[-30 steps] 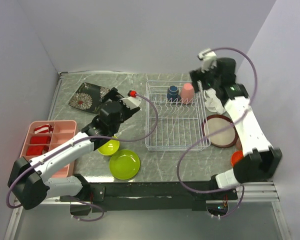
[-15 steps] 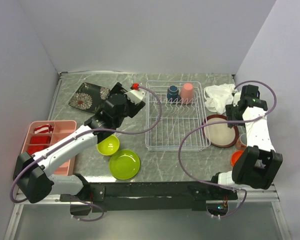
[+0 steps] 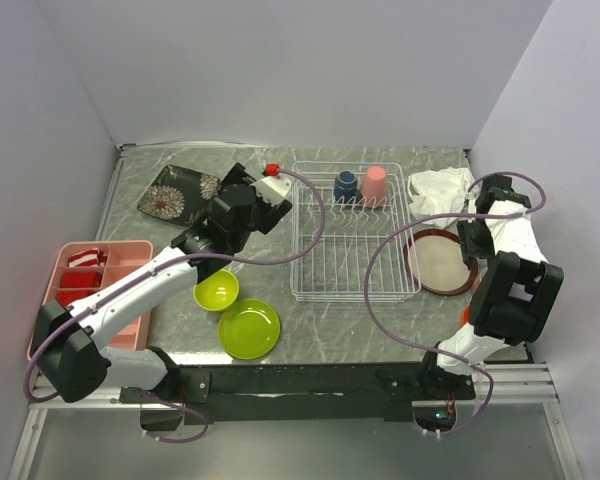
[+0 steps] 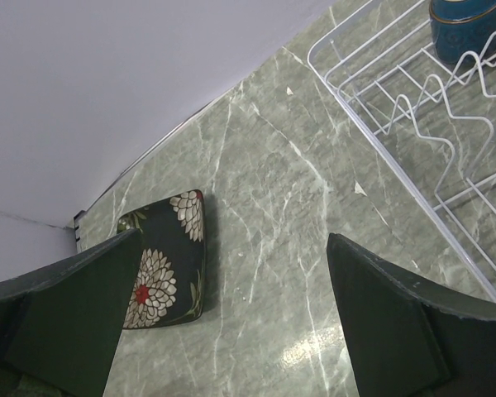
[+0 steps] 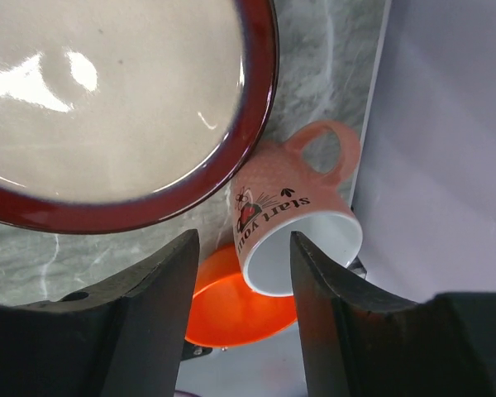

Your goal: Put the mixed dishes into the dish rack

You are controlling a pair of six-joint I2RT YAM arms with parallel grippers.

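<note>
The white wire dish rack holds a navy cup and a pink cup at its far end. My left gripper is open and empty above the table between the black floral plate and the rack; the wrist view shows the plate at lower left and the rack on the right. My right gripper is closing, its fingers either side of a salmon cup lying tipped over the orange bowl, beside the brown plate.
A lime bowl and lime plate sit near the front edge. A pink divided tray stands at the left. A white cloth lies at the back right. The right wall is close to the cup.
My right arm has pulled back from the rack's far end and folded down over the brown plate and the salmon cup. My left gripper has barely moved, beside the rack.
</note>
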